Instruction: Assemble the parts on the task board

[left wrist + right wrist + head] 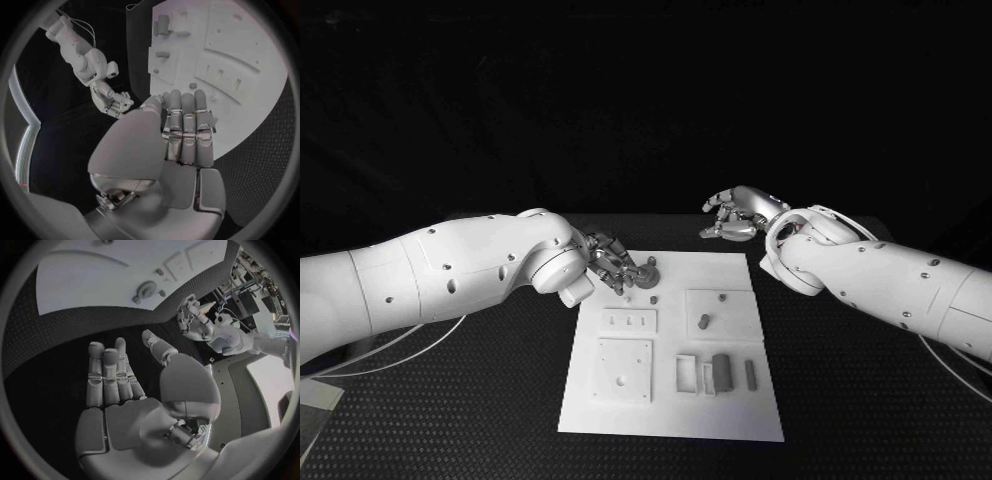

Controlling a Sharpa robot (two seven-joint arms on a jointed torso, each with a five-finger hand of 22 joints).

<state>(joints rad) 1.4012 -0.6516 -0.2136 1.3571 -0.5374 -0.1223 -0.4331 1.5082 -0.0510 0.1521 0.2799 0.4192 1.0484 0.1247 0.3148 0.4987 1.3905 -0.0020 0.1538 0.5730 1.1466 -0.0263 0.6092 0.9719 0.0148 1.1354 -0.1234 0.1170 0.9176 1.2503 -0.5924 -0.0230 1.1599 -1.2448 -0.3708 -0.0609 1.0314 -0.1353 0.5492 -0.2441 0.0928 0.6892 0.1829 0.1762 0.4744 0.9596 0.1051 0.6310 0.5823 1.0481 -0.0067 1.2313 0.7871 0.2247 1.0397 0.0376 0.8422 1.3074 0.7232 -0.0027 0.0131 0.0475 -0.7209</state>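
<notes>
**Both hands empty, parts down on the board**

Left hand (615, 264) hovers over the board's (733, 410) far left corner, fingers (187, 125) curled and side by side, nothing in them. Just beside it a round grey part (648, 277) stands on the board. Right hand (737, 215) hangs over the black table (473, 400) just past the far edge, fingers (106, 375) extended, palm bare. Mid-board, a small grey part (705, 321) lies tilted on a square plate. Near the front edge, two dark blocks (721, 371) lie flat by a frame.
</notes>
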